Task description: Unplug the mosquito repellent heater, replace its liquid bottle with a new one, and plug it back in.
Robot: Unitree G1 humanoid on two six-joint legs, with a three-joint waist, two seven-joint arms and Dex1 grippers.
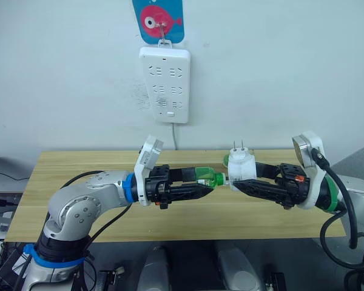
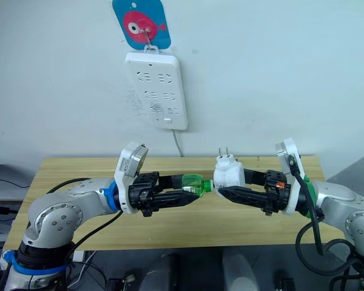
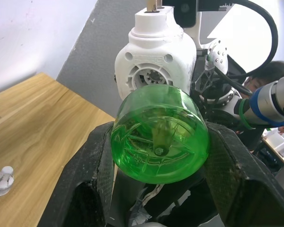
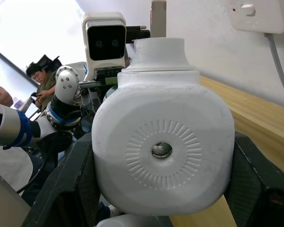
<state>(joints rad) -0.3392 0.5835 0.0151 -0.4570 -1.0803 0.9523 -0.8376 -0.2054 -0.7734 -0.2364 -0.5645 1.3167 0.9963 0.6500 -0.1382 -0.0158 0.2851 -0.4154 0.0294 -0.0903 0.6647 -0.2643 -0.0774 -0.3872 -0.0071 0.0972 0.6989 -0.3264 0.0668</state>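
The mosquito repellent heater is a small white rounded unit held above the table with its two metal prongs pointing up. My right gripper is shut on its sides. A green transparent liquid bottle lies sideways in my left gripper, which is shut on it. The bottle's neck end points at the heater's open underside and reaches it; I cannot tell whether it is inside. In the left wrist view the bottle's base faces the camera, slightly off the opening's centre.
A long white power strip hangs on the wall above the wooden table, its cable running down behind. A small clear item lies on the tabletop. A person sits in the background.
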